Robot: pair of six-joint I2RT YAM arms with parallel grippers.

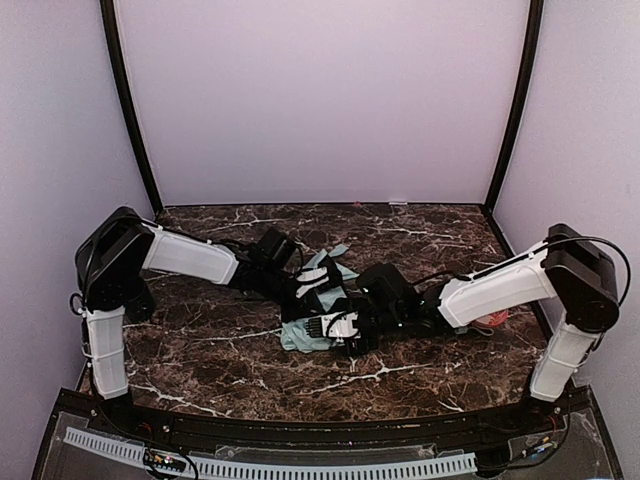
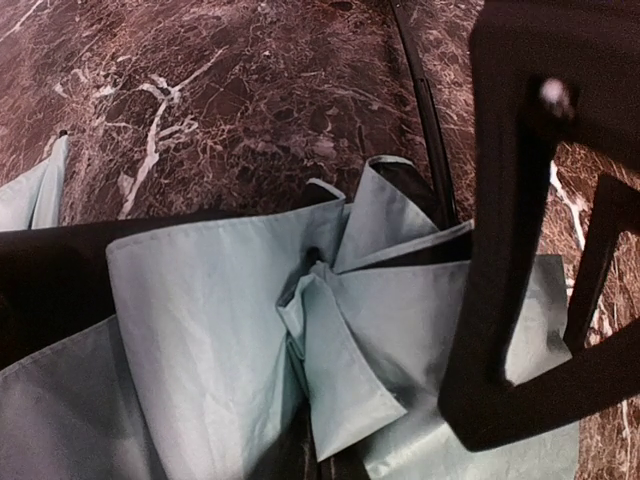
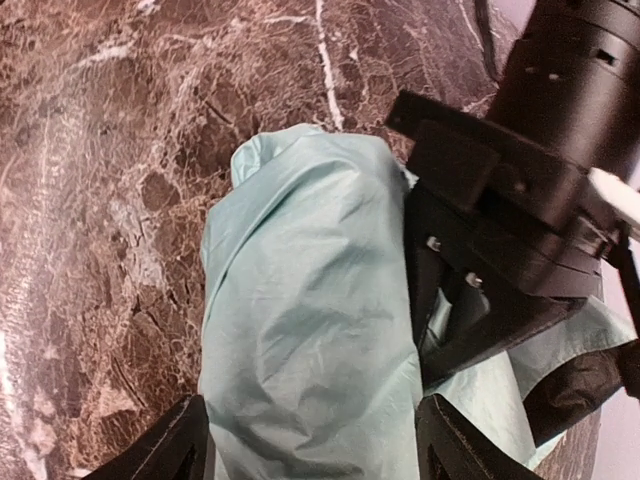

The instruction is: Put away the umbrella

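Right gripper (image 3: 310,425), mostly cropped, astride umbrella (image 3: 300,270)

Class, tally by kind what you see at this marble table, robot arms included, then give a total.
Umbrella: 1
Robot arms: 2, left arm and right arm
Orange-red object, partly hidden: 1
Black cup-like object: 1
Total: 5

The left arm (image 1: 190,255) reaches in from the near left with its elbow raised, the forearm sloping down and rightward to the middle of the surface (image 1: 200,350), and its jaws are closed. The right arm (image 1: 495,288) mirrors it from the near right, its jaws part open, low beside the left wrist.
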